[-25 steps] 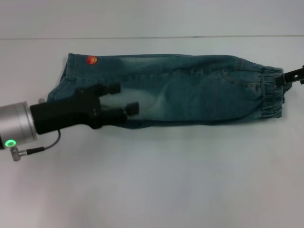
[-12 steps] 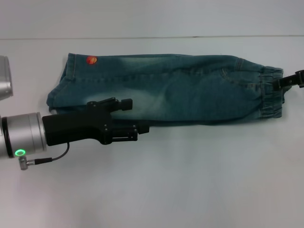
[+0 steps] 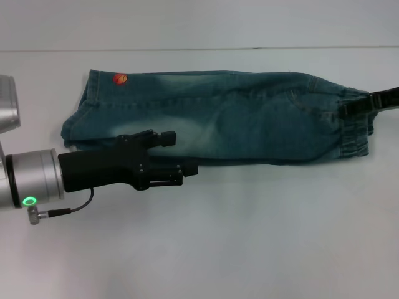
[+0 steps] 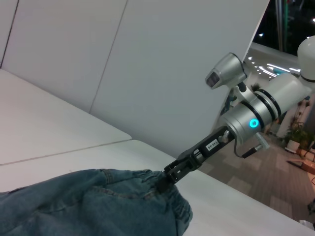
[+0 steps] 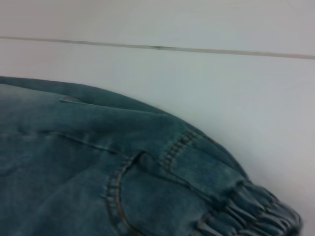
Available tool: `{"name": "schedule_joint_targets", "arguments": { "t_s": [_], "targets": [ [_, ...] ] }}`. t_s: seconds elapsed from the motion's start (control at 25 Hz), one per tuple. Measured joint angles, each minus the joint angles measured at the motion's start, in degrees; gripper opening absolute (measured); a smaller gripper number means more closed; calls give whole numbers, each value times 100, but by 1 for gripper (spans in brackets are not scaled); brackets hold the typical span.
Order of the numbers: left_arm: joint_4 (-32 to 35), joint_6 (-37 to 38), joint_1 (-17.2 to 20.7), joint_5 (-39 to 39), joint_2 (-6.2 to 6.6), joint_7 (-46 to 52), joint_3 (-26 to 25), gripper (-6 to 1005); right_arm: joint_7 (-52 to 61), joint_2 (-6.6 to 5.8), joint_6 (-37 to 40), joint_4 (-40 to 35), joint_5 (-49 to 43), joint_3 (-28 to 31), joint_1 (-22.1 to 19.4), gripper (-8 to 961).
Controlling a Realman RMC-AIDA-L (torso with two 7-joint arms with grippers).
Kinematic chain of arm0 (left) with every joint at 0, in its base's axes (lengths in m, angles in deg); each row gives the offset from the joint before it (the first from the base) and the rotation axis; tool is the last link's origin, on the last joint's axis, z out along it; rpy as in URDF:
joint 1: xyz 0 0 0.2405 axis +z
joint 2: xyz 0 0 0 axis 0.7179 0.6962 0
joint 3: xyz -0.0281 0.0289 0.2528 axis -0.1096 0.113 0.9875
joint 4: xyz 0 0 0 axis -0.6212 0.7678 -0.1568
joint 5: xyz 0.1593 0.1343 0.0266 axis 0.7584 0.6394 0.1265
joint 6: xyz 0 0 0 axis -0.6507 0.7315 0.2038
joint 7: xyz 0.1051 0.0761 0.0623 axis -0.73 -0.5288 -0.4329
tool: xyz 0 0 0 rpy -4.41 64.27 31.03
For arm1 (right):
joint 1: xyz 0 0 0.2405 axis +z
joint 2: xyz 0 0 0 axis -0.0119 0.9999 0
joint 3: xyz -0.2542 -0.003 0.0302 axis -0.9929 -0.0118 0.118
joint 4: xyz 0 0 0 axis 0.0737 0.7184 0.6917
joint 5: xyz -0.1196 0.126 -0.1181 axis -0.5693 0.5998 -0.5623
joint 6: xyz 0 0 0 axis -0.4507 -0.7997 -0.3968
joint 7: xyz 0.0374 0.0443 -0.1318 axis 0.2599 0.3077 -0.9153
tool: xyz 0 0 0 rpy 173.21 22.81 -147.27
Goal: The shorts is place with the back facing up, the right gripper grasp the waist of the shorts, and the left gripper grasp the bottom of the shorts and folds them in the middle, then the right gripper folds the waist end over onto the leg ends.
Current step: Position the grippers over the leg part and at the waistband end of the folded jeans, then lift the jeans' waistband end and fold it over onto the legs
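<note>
Jaws: right gripper (image 3: 349, 107) open at shorts (image 3: 224, 115) waistband, left gripper (image 3: 177, 152) parted, empty | denim soft, floppy | pinch waist elastic, hem edge.

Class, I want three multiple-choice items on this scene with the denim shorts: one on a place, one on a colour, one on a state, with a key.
1. Where is the right pincer?
A. at the elastic waist end of the shorts
B. at the leg end
C. off the table

2. What colour is the small round patch near the leg end?
A. green
B. red-orange
C. white

3. How do the shorts lie?
A. hanging in the air
B. rolled into a ball
C. folded lengthwise, flat on the table

Key: 1 A, its tip meets the gathered waistband; 2 B, the head view shows it red-orange; 3 C, one long narrow denim strip rests on the white surface, with the left pincer at its near edge.
</note>
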Motion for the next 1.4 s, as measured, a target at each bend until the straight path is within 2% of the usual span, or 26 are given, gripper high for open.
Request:
{"name": "schedule_joint_targets", "arguments": {
  "t_s": [0.24,0.56,0.76,1.08,1.28,1.4],
  "targets": [
    [-36,-89,35,0,0,-1,-1,939,-30,24,258,-30,60,1,81,904],
    [-74,-113,65,0,0,-21,-18,938,-92,-10,426,-151,88,3,76,872],
    [-74,-123,74,0,0,-23,-28,938,-151,-1,405,-151,61,0,74,651],
    [-85,-277,60,-93,-4,-7,-66,937,-271,-13,520,-151,103,41,50,409],
    [-287,-721,1,-649,-10,-69,-69,878,-407,-160,947,-229,537,218,-58,200],
    [-570,-1122,-132,-1095,-17,-316,-61,834,-470,-256,1400,-422,954,357,-210,166]
  ]
}}
